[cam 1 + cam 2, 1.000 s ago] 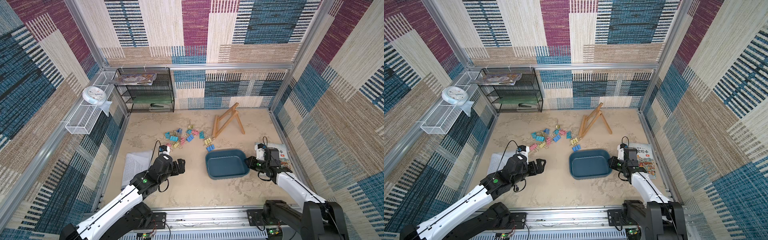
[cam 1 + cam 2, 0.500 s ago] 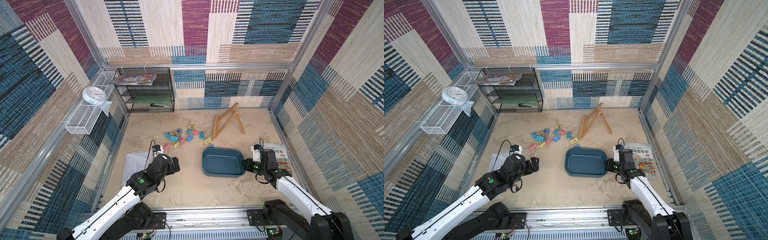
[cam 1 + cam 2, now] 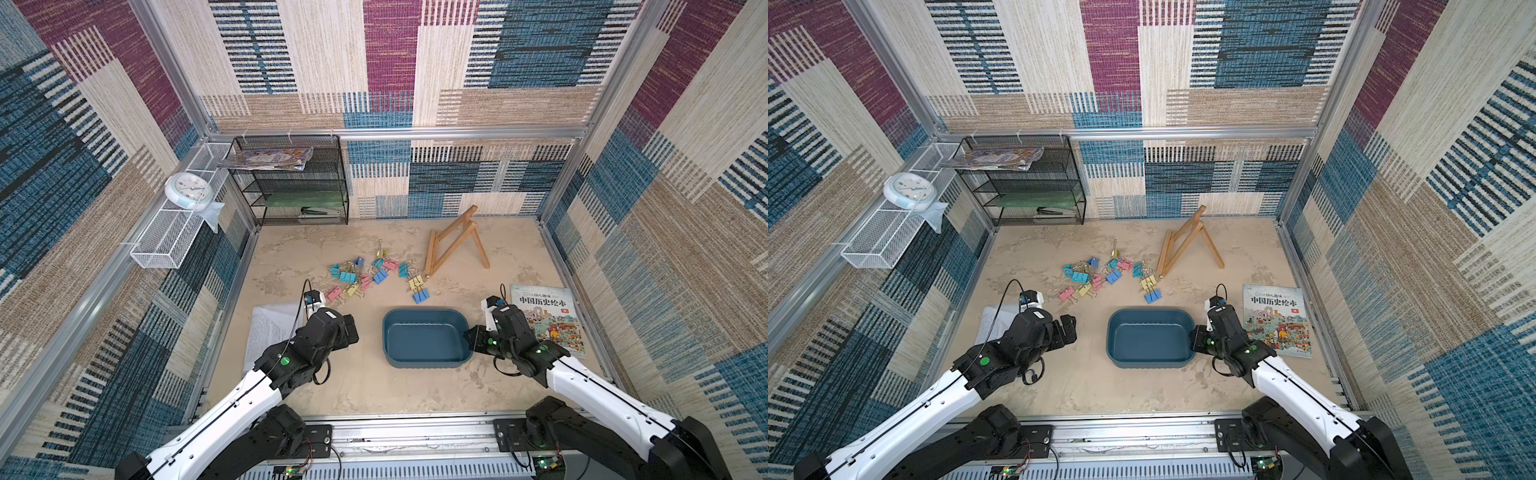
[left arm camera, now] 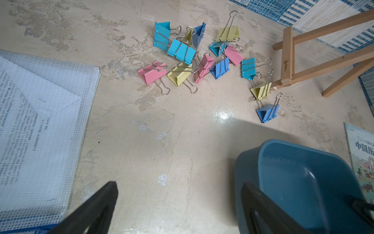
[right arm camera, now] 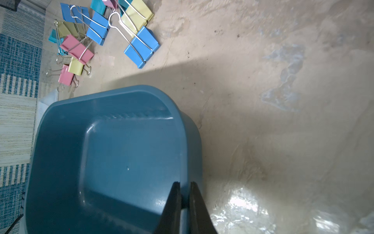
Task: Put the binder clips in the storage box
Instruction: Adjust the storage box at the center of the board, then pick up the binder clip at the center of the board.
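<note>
Right claw (image 5: 184, 183) pinches storage box (image 5: 113, 93) rim; left claw (image 4: 179, 183) gapes; book (image 3: 546, 318) reads 中国历史绘本.

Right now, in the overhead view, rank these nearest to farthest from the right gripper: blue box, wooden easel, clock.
1. blue box: rim pinched by the right gripper.
2. wooden easel: farther back on the table.
3. clock: up on the left wall.

this looks like a robot test booth, maybe inside a lab. metal bars (image 3: 415, 134) hold patchwork cloth walls (image 3: 390, 50) around a sandy desk (image 3: 365, 386). the left arm (image 3: 232, 411) and right arm (image 3: 602, 390) sit on a rail (image 3: 415, 434).
</note>
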`<action>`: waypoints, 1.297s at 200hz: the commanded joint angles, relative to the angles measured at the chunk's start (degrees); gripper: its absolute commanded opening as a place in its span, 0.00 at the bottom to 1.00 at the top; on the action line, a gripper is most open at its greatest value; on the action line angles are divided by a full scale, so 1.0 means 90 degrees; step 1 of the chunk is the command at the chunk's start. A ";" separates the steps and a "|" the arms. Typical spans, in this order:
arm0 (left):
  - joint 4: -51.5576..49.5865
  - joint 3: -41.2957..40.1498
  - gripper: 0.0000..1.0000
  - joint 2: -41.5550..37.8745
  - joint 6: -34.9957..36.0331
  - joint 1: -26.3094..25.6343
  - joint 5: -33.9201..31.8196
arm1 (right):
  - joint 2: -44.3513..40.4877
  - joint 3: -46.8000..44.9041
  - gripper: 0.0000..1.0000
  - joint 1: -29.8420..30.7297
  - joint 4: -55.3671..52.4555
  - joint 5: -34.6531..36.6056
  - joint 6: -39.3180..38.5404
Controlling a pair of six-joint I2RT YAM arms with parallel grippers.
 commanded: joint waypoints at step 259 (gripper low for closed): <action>0.0397 -0.0403 0.99 -0.0140 0.0018 0.0014 0.0272 | 0.6938 0.7938 0.35 0.1491 -0.3927 0.3208 0.0027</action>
